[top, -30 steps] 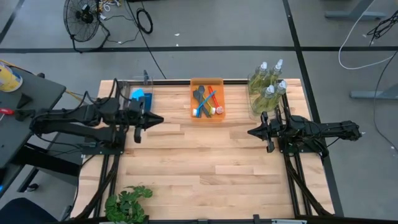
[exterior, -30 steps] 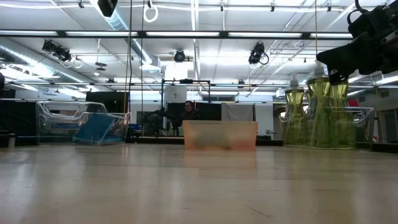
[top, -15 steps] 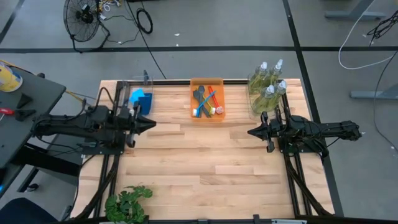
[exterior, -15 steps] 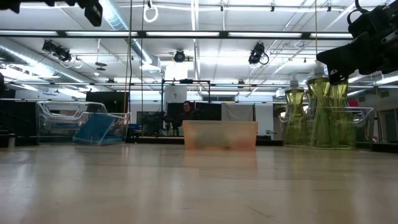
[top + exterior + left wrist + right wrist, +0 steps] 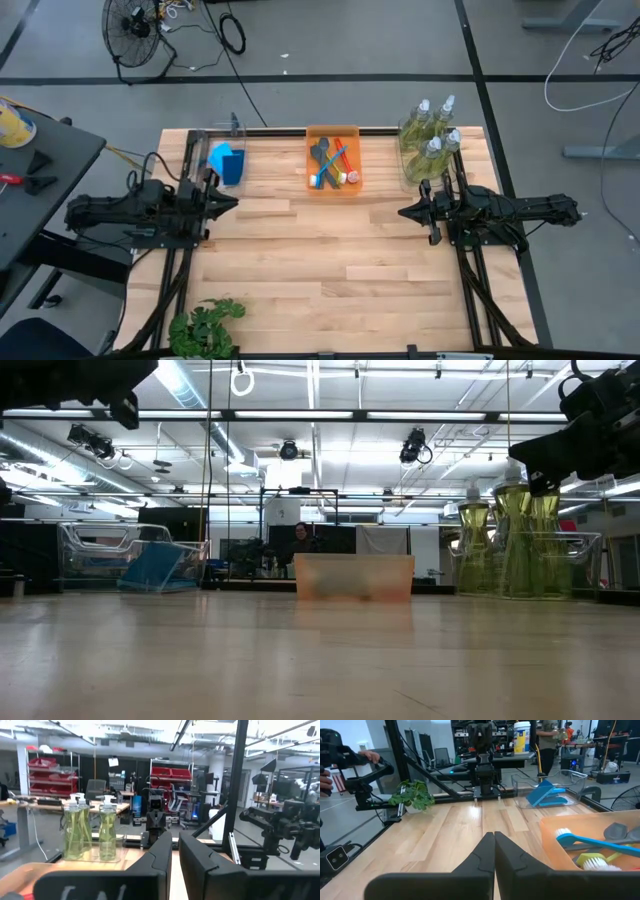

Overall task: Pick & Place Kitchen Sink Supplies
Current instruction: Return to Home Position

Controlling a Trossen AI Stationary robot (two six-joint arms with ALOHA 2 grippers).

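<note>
Several brushes (image 5: 333,163) lie in the orange tray (image 5: 310,160) at the table's far middle. A blue sponge (image 5: 226,160) leans tilted in a clear bin (image 5: 200,140) at the far left. Pump bottles (image 5: 430,135) of yellow-green liquid stand in a clear bin at the far right. My left gripper (image 5: 235,201) hovers at the left edge, near the sponge bin, with only a narrow slit between its fingers (image 5: 165,850) and nothing in it. My right gripper (image 5: 402,212) hovers shut and empty at the right, just in front of the bottles.
A green leafy plant (image 5: 205,325) stands at the table's near left corner. The bare wooden table (image 5: 330,260) stretches between the two arms. A person (image 5: 300,535) sits beyond the far edge, and hands (image 5: 327,767) show at the room's side.
My left arm has drawn back toward the table's left edge and sunk lower, its gripper tipping up toward level. It carries nothing. The right arm has kept still.
</note>
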